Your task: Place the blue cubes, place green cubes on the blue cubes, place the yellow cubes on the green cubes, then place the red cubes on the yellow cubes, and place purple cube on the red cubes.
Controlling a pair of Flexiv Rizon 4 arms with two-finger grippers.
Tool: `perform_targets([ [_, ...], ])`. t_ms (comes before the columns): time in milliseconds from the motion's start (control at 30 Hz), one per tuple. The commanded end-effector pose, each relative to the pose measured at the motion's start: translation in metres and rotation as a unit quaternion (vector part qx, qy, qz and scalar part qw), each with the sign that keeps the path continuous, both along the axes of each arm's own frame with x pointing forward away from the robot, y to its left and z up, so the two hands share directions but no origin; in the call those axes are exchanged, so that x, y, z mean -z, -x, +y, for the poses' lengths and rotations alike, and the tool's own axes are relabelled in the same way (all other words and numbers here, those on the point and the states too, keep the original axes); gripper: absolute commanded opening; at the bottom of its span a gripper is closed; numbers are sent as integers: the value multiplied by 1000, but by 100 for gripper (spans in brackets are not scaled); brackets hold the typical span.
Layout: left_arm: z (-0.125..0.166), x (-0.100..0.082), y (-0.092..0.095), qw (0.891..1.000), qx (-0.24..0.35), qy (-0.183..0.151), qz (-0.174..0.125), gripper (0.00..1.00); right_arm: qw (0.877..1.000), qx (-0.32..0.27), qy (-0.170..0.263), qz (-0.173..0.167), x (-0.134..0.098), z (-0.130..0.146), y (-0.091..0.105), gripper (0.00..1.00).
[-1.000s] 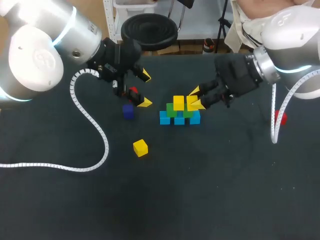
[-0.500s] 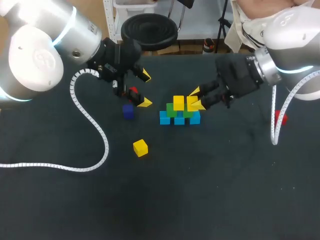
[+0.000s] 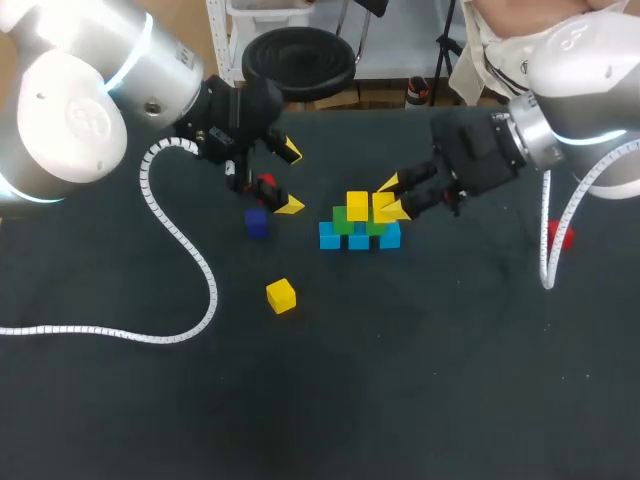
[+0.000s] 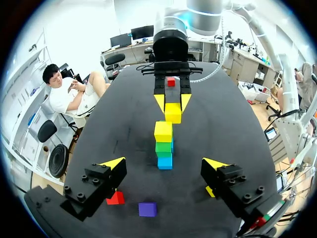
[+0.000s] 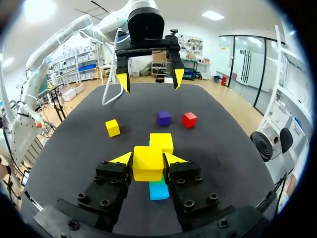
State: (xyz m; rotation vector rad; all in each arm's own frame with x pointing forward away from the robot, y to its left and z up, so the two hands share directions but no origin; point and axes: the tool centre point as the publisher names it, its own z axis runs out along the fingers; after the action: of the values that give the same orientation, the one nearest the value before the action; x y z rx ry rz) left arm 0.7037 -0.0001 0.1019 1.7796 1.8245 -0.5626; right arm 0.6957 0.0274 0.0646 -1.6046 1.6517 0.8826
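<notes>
Yellow cube point(image 5: 147, 167) is clamped on opposite flat faces by right gripper point(image 5: 148, 158), judged light and rigid; left gripper point(image 4: 163, 163) is spread wide

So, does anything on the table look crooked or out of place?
Nothing stands out. The stack looks straight, the right gripper holds a yellow cube squarely, and the loose yellow cube lies flat on the table.
</notes>
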Motion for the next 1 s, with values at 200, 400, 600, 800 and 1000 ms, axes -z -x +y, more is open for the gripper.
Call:
perform_targets([
  [200,1,0,0,1000,1,1,-1,100,1000,-7,1,7,3,1,-1,0],
  [400,1,0,0,1000,1,1,-1,100,1000,-13,3,10,4,2,-1,0],
  [600,1,0,0,1000,1,1,-1,100,1000,-13,3,7,3,2,-2,0],
  [800,1,0,0,1000,1,1,-1,100,1000,-12,3,7,4,1,-2,0],
  [1000,1,0,0,1000,1,1,-1,100,1000,-12,1,6,5,2,-4,0],
])
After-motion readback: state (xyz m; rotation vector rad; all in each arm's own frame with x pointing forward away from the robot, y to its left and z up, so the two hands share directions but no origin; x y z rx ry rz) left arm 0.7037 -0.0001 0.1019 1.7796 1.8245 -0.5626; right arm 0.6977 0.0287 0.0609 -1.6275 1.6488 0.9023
